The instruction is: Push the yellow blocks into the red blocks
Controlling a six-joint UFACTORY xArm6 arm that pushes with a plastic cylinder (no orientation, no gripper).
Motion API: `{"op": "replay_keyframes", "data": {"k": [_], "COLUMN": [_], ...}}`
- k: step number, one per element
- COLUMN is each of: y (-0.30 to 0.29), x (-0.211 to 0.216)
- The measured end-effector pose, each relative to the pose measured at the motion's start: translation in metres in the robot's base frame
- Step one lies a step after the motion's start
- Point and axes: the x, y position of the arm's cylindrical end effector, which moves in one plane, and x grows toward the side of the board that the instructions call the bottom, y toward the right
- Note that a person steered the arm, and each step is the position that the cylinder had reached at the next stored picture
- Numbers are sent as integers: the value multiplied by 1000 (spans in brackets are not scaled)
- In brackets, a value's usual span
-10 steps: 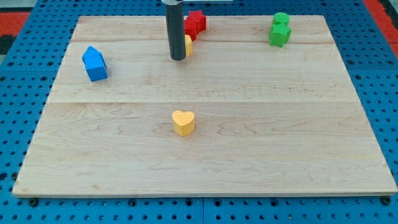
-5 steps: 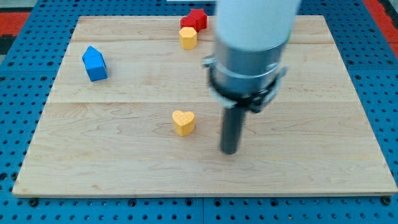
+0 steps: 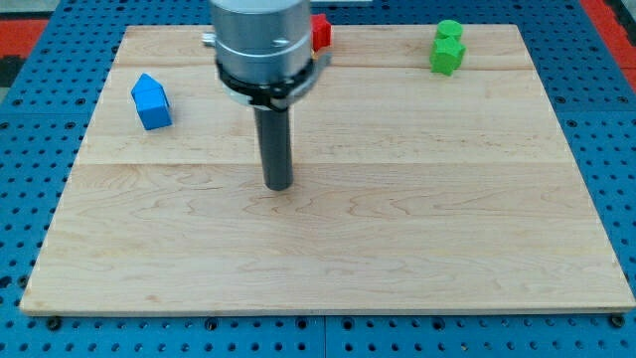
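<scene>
My tip [image 3: 278,186] has no pincer to report; it rests mid-board. Both yellow blocks are hidden, probably behind the rod. A red block [image 3: 320,32] peeks out at the top, so I'd push upward slowly, keeping the heart centred

Dark rod held upright beneath a grey collar, my tip [image 3: 278,186] pressed down at the board's middle-left

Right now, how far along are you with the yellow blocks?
Done: nothing I can confirm; no yellow block shows. In hand: my tip stands mid-board, touching no visible block; the arm partly hides the red block. Left: getting the yellows against the reds.
</scene>
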Motion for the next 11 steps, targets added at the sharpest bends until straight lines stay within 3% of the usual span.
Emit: {"op": "replay_keyframes", "data": {"k": [2,3,5,9,11], "y": [0,0,10,217,287], "x": [-111,-137,-132,-122,-122]}}
